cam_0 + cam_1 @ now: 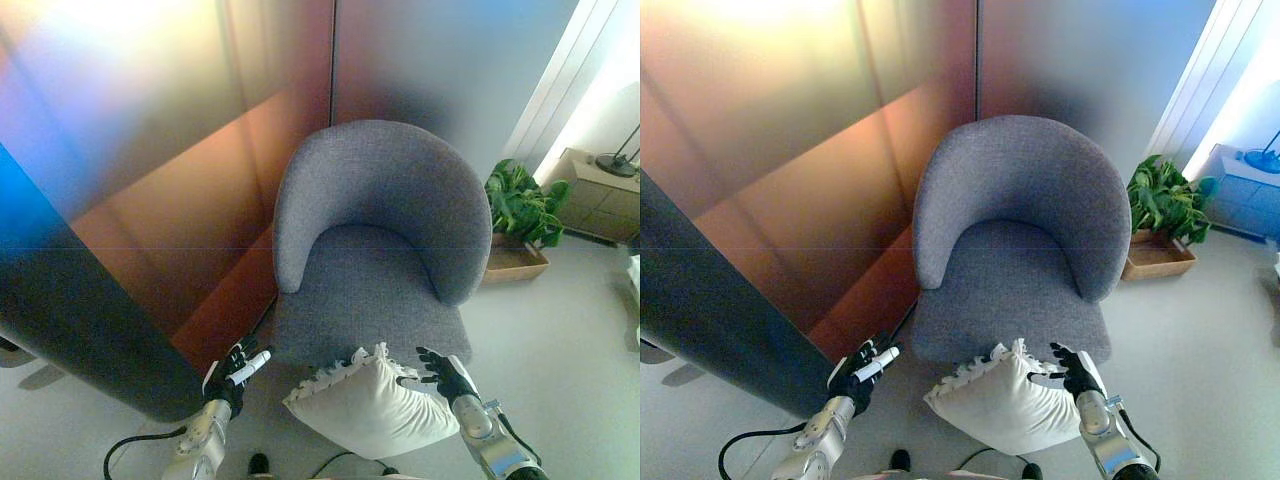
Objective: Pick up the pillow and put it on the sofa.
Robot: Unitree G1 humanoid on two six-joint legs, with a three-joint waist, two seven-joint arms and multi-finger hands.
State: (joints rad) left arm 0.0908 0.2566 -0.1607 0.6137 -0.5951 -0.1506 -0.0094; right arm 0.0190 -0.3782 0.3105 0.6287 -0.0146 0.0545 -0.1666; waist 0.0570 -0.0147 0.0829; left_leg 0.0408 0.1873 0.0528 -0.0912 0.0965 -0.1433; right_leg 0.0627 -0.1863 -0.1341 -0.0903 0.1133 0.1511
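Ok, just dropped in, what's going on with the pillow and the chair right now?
The white pillow sits in front of the grey armchair, just below the seat's front edge, not yet on it. The right robot hand is above the pillow's right side, fingers spread. The left robot hand is off to the pillow's left, apart from it, holding nothing. A potted plant stands to the chair's right.

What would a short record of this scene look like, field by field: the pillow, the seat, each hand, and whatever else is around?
pillow: white pillow, frilled edge, in front of the seat's front edge
seat: grey armchair, nothing on it
right hand: right hand above the pillow's right side, fingers spread
left hand: left hand off to the left, apart from the pillow
also: potted plant on the floor to the right
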